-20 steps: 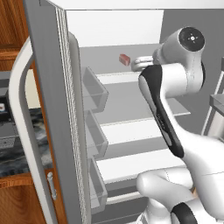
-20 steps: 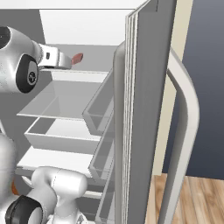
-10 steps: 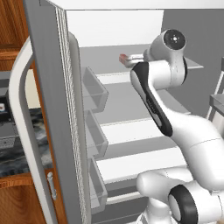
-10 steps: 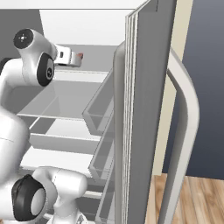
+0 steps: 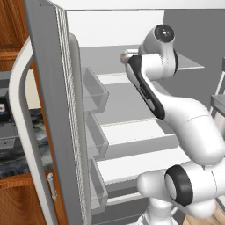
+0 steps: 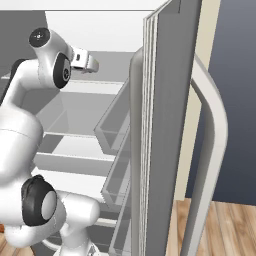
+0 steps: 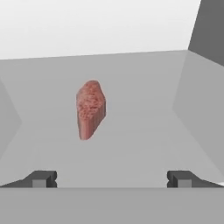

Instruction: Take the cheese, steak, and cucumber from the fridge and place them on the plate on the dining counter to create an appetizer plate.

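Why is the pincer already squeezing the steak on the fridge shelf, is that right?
Not quite. In the hand view the pincer is wide open, and the steak lies ahead of it on the fridge shelf, untouched. Nothing is squeezed yet.

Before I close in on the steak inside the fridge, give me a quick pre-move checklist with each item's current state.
1. Gripper open: ok, fingertips stand wide apart.
2. Steak ahead of the hand: ok, slightly left of centre between the fingertips.
3. Steak free of the fingertips: ok, a clear gap remains.
4. Fridge doors open: ok.
5. Shelf around the steak free of other items: ok.
6. Hand inside the top shelf: ok.
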